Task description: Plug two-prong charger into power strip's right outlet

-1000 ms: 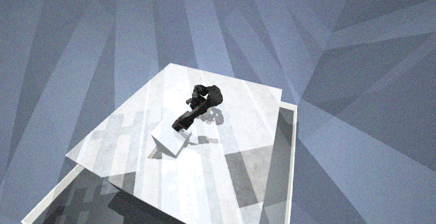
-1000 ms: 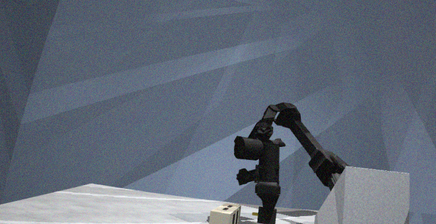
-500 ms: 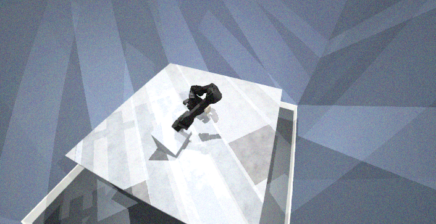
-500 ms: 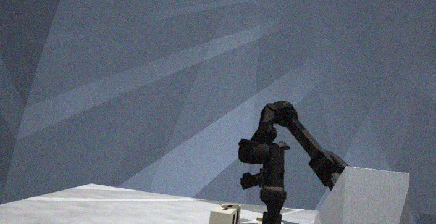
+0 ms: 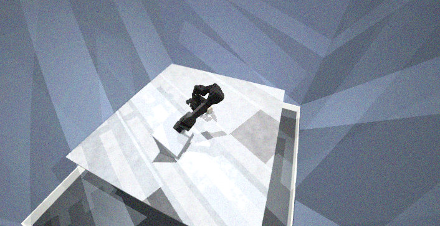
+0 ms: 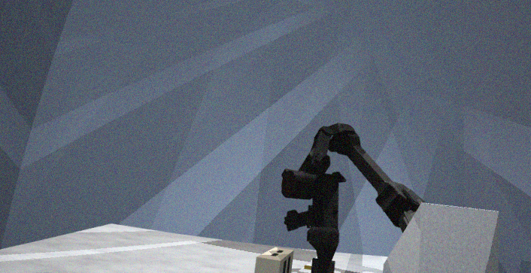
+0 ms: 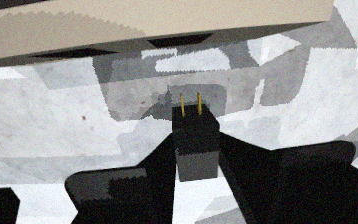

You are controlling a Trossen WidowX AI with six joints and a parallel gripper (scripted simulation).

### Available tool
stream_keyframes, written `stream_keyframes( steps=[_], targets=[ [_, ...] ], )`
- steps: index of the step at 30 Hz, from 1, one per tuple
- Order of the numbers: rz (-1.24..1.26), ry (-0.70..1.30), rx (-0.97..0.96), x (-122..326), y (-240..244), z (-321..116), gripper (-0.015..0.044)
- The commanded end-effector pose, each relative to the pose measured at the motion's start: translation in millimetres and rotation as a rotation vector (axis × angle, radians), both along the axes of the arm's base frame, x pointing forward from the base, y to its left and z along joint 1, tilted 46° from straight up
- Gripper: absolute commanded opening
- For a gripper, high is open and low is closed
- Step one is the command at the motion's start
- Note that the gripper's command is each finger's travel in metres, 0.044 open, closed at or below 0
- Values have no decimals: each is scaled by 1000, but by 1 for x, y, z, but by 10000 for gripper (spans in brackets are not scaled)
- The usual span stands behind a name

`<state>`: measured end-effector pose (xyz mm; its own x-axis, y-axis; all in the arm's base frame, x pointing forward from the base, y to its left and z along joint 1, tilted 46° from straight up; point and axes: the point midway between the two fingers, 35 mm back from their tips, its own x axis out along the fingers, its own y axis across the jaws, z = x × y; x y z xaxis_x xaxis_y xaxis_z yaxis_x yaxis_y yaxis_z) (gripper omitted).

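The black charger (image 7: 196, 125) is held between the fingertips in the wrist view, its two gold prongs pointing up the picture. My gripper (image 7: 191, 135) (image 6: 323, 265) is shut on it. The beige power strip (image 7: 220, 20) (image 6: 267, 265) (image 5: 209, 110) crosses the top of the wrist view, tilted slightly. Two dark openings show on its narrow near face; the right one (image 7: 180, 40) is ahead of the prongs, with a visible gap between. In the exterior view a gold prong (image 6: 307, 267) points left at the strip's slotted side, apart from it. The top view hides the charger and fingertips.
The arm's base stands by a white block (image 5: 174, 141) (image 6: 455, 237) on the pale table (image 5: 243, 99) (image 6: 113, 241). A cream-rimmed dark area (image 5: 296, 140) lies beyond the table's right edge. Banded shadows cross the table and the surroundings.
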<state>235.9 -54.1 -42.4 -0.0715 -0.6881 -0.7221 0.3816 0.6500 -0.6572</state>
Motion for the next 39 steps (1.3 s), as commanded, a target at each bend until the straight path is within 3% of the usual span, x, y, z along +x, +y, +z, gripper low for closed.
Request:
stream_keyframes(
  steps=[1,39],
  targets=[
    [3,2,-3,5,-1,1,0],
    [2,1,-5,25,-7,3,0]
  ],
)
